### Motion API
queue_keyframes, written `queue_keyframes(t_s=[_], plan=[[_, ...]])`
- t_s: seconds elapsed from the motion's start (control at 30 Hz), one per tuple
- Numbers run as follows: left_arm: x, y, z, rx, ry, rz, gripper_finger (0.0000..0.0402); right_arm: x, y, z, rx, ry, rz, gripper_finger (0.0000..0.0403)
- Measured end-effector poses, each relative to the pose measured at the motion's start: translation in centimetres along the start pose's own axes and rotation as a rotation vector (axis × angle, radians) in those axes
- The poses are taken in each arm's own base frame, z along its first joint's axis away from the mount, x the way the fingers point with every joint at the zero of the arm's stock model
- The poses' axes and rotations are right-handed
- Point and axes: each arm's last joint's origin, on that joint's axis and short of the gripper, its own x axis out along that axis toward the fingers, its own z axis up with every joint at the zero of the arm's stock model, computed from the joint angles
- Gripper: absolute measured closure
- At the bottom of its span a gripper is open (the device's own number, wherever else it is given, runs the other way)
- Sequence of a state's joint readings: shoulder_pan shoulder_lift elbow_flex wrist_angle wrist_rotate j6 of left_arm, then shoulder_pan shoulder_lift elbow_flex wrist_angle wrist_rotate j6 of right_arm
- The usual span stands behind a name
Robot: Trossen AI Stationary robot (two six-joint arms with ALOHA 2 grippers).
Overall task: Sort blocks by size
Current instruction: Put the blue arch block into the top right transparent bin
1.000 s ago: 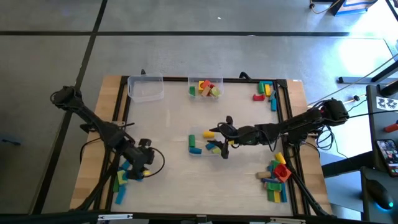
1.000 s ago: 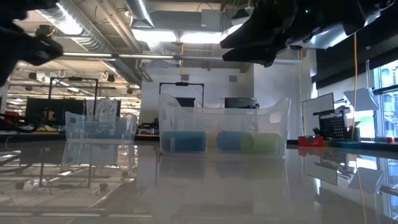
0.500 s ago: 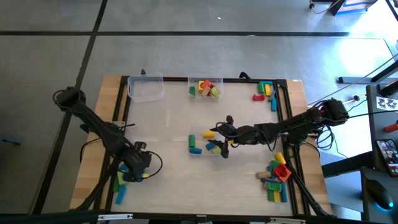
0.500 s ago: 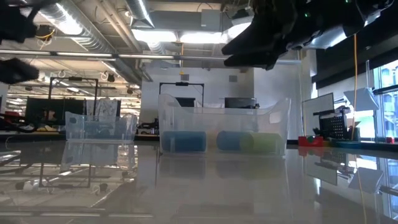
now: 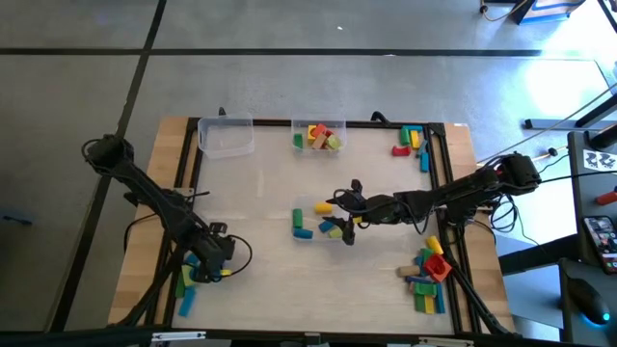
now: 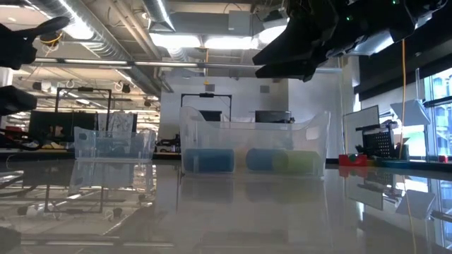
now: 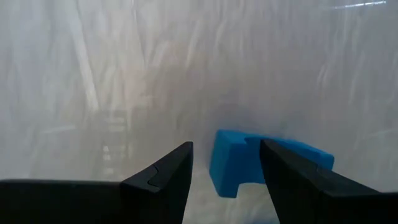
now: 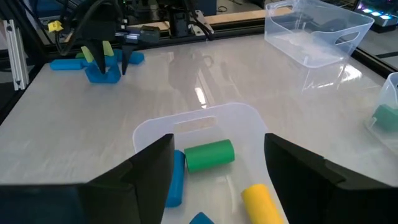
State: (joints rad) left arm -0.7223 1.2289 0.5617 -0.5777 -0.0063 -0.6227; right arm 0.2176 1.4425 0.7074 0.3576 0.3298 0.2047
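My left gripper (image 5: 204,262) stands open, pointing down, low over a blue notched block (image 7: 236,163) that lies on the table near the near left corner. In the left wrist view one end of the block shows between the fingers. Whether a finger touches it, I cannot tell. Other blocks (image 5: 188,280) lie beside it. My right gripper (image 5: 339,207) hangs open above the middle clear tub (image 5: 301,210). That tub holds a green cylinder (image 8: 209,154), a blue block (image 8: 176,177) and a yellow block (image 8: 260,200).
A clear tub (image 5: 226,135) stands at the far left. A second tub (image 5: 320,137) with red, yellow and green blocks stands at the far middle. Loose blocks lie at the far right (image 5: 413,143) and in a pile at the near right (image 5: 429,275). A black frame borders the table.
My left gripper has come down toward the blue block at the near left, shifting slightly toward the near left corner, and has stayed open. The right arm and the blocks have kept still.
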Motion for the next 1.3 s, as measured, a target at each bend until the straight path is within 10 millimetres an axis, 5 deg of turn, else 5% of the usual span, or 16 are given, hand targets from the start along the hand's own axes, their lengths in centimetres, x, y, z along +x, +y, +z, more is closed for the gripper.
queue_keyframes(t_s=[0.57,0.83,1.3], plan=[[0.00,-0.06,0.08,0.021,-0.008,-0.005,0.0305,0.01,-0.05,-0.03,-0.001,0.004,-0.002,0.0157],[0.00,0.01,0.17,-0.008,-0.021,0.006,0.0305,0.01,-0.08,-0.17,0.015,0.018,-0.004,0.0157],[-0.01,0.00,-0.21,0.040,0.018,0.006,0.0242,0.01,-0.08,-0.17,0.020,0.018,-0.004,0.0157]])
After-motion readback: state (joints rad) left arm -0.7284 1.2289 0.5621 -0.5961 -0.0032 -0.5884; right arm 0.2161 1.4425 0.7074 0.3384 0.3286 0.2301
